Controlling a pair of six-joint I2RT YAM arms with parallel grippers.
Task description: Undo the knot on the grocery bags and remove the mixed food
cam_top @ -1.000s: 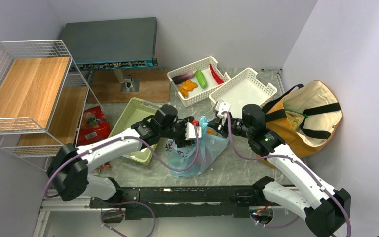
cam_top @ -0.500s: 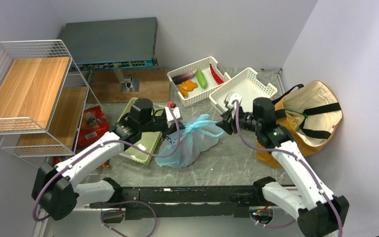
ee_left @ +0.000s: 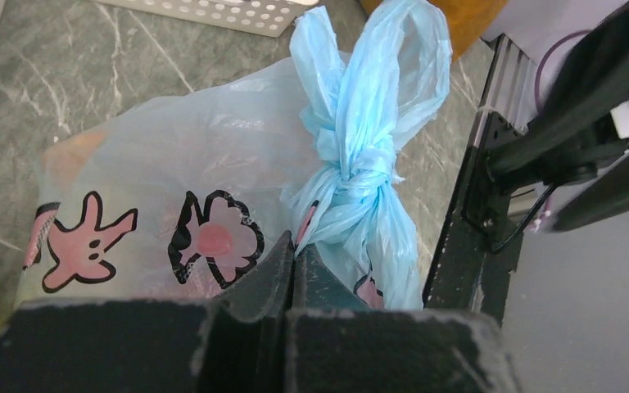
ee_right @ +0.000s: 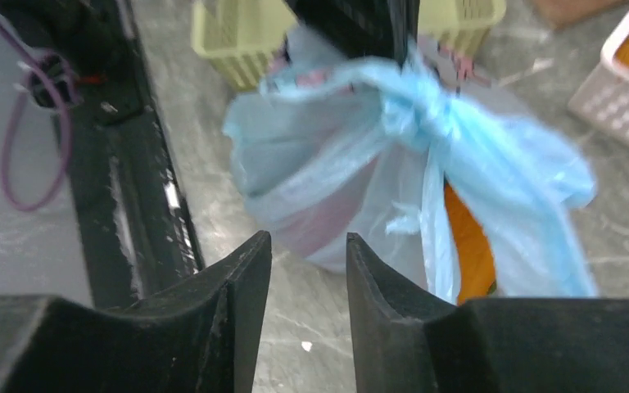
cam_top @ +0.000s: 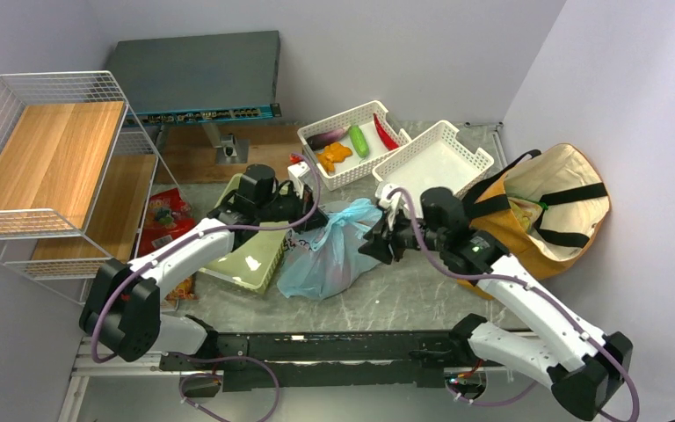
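Observation:
The light-blue plastic bag [cam_top: 330, 255] lies on the table between my arms, its knot [ee_left: 359, 168] still tied with two ears standing above it. My left gripper [ee_left: 295, 246] is shut on a fold of the bag just below the knot. My right gripper [ee_right: 307, 246] is open and holds nothing. It points at the bag from the right, a short way off. An orange piece of food [ee_right: 471, 246] shows through the plastic. The mustard-brown tote [cam_top: 549, 211] lies open at the right, behind the right arm.
A white basket [cam_top: 376, 112] at the back holds a purple eggplant, a green cucumber [cam_top: 358, 141], a red chili and an orange piece. An empty white basket [cam_top: 435, 163] sits beside it. A green basket [cam_top: 250, 237] lies under the left arm, with a red snack pack [cam_top: 167, 224] and a wire shelf [cam_top: 53, 167] at the left.
My left gripper shut on the bag and pulled it left. My right gripper let go, drew back to the right, then swung back toward the bag with its jaws opening.

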